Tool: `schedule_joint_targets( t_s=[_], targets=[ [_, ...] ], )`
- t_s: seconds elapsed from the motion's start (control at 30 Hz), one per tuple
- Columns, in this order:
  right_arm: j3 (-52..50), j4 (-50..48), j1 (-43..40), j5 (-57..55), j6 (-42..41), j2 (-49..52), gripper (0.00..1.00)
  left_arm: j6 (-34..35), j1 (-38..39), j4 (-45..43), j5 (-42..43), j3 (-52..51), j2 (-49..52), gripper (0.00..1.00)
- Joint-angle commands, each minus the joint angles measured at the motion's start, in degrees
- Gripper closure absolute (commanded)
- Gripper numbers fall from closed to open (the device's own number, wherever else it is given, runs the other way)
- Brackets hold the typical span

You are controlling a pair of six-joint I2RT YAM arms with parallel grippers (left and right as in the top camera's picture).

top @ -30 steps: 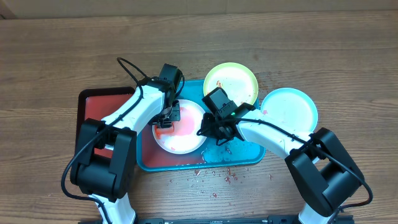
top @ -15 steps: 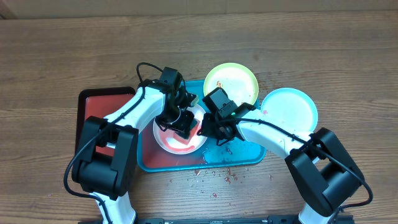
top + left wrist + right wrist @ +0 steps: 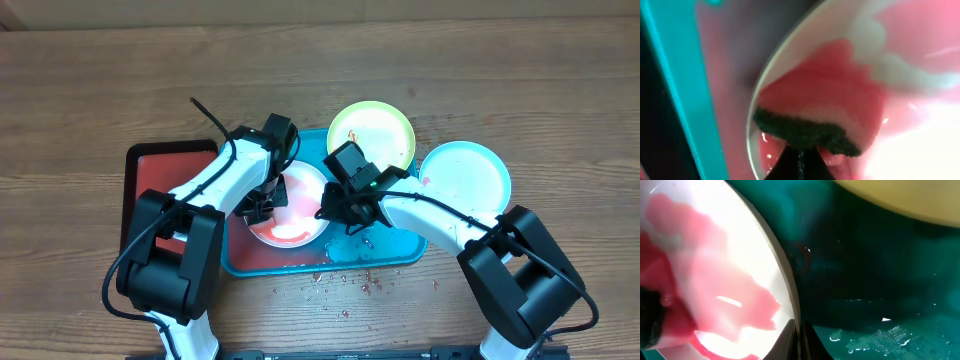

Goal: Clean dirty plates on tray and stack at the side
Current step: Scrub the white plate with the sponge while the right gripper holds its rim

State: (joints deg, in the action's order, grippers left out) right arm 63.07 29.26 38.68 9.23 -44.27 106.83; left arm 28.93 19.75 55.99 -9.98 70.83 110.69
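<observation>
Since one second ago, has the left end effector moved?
Yes. The left end effector, against the fixed turquoise tray, swung right across the white plate, then back left, ending nearer the tray's robot-side rim.

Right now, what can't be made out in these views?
- Left wrist: left gripper, cut off by the bottom edge; only tips on the sponge show.
- Right wrist: right gripper, cut off likewise; grip on the white plate rim unclear.
- Overhead: white plate's left side, hidden by the left arm.
- Overhead: specks on the table, too small to identify.
</observation>
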Motion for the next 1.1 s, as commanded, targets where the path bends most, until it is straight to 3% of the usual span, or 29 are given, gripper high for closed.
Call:
schedule_joint_targets(
  t_s=[0.0,0.07,0.17,0.37,0.47,0.57,0.7,0.77,0.83,0.97,1.07],
  targets=[
    [0.63,0.57,-0.17,-0.20,0.85,-0.28,0.96,-20.06,-0.63,-4.02,15.10,-2.21,2.86,0.96],
    [0.63,0.57,-0.17,-0.20,0.85,-0.28,0.96,-29.81,-0.59,-6.80,26.45,-2.21,2.86,0.96],
    [0.63,0.59,-0.17,-0.20,0.85,-0.28,0.96,-38.12,-0.59,-11.50,38.10,-2.21,2.86,0.96],
    [0.63,0.63,-0.17,-0.20,0.85,-0.28,0.96,-37.40,-0.59,-21.27,39.78,-2.19,2.86,0.96],
    [0.63,0.61,-0.17,-0.20,0.90,-0.28,0.96,-33.40,-0.72,-23.39,34.77,-2.21,2.86,0.96],
    [0.63,0.61,-0.17,-0.20,1.03,-0.28,0.96,-22.01,-0.76,-22.56,18.29,-2.21,2.86,0.96],
    [0.63,0.63,-0.17,-0.20,1.03,-0.28,0.96,-2.99,-0.76,-14.69,-7.45,-2.21,2.86,0.96],
    [0.63,0.61,-0.17,-0.20,1.03,-0.28,0.96,3.54,-0.76,-10.43,-13.64,-2.21,2.86,0.95],
    [0.63,0.59,-0.15,-0.20,1.03,-0.28,0.96,7.08,-0.76,-7.19,-15.76,-2.21,2.86,0.96],
    [0.63,0.59,-0.15,-0.17,1.03,-0.28,0.96,6.27,-0.74,-4.04,-11.34,-2.21,2.86,0.96],
    [0.63,0.61,-0.15,-0.17,1.03,-0.28,0.96,-5.55,-0.55,-4.52,3.19,-2.21,2.86,0.96]
  ],
)
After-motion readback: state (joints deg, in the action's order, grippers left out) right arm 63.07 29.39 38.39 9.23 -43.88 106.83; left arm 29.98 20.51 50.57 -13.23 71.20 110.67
